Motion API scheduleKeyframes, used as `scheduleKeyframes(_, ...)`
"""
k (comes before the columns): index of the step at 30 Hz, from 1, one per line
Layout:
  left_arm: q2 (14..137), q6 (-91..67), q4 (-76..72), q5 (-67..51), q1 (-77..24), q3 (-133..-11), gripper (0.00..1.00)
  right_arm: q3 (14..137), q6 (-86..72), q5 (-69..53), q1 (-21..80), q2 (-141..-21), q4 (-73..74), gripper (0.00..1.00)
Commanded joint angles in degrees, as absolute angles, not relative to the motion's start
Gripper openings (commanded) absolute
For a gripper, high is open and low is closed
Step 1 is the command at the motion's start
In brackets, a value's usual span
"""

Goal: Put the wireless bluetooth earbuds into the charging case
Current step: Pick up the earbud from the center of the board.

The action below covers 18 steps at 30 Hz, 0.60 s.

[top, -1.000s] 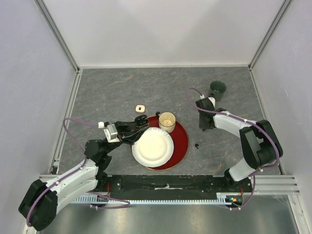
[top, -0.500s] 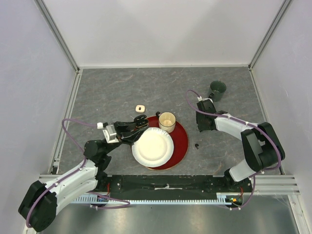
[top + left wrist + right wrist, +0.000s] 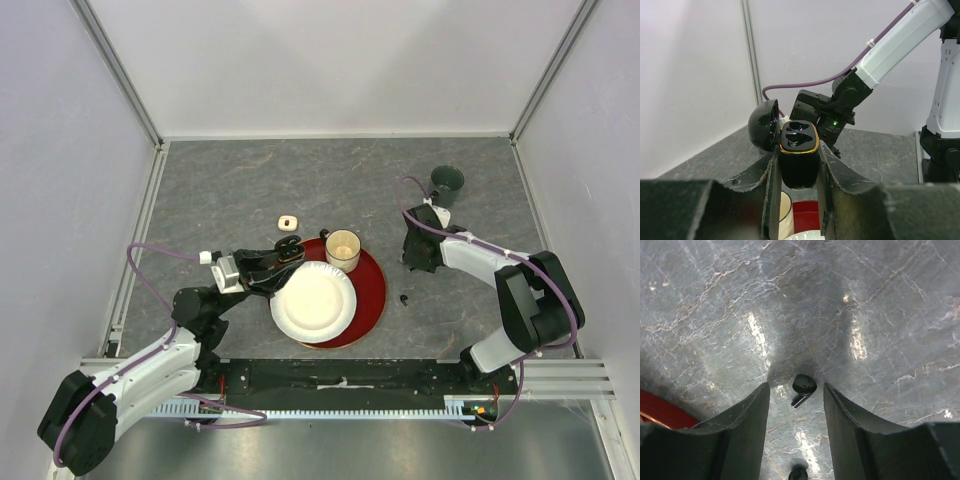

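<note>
The left gripper [image 3: 797, 152] is clamped on a glossy black charging case with a gold rim [image 3: 799, 170]. Its domed lid [image 3: 764, 125] is swung open to the left and both sockets appear empty. This sits in the centre of the left wrist view, raised above the red round plate [image 3: 372, 285]. In the right wrist view the right gripper [image 3: 796, 407] hangs over the grey marbled tabletop [image 3: 865, 300] with its jaws apart. A tiny black stemmed earbud [image 3: 804, 385] lies between them, touching neither finger, just below the middle of the frame. A second black earbud [image 3: 798, 473] shows at the bottom edge, near the first. The main risk, as I judge it, is the pinch itself. The bud is small, rounded and slick, and its stem lies askew, so closing off-centre could squirt it out sideways — possibly into its neighbour. Coming in too low could scrape the fingertips on the table. A crooked grip would also make seating the bud in the tilted case awkward.
</note>
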State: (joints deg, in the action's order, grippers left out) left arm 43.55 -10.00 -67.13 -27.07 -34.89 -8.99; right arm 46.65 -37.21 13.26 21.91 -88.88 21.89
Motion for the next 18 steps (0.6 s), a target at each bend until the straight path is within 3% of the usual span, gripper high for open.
scheduleKeyframes(1,43.59,-8.26,-68.29,-26.19,-35.16,-9.67,0.02,47.46,-48.16,18.01,22.32,-88.33,26.10,0.53)
scheduleKeyframes(8,43.77,-8.26,-68.38,-26.01,-35.16,-9.49,0.02,45.70,-53.00,20.57,22.50,-87.19,26.37,0.41)
scheduleKeyframes(18,43.59,-8.44,-68.12,-26.19,-35.16,-9.67,0.02,47.11,-51.16,19.34,22.59,-89.65,26.10,0.34)
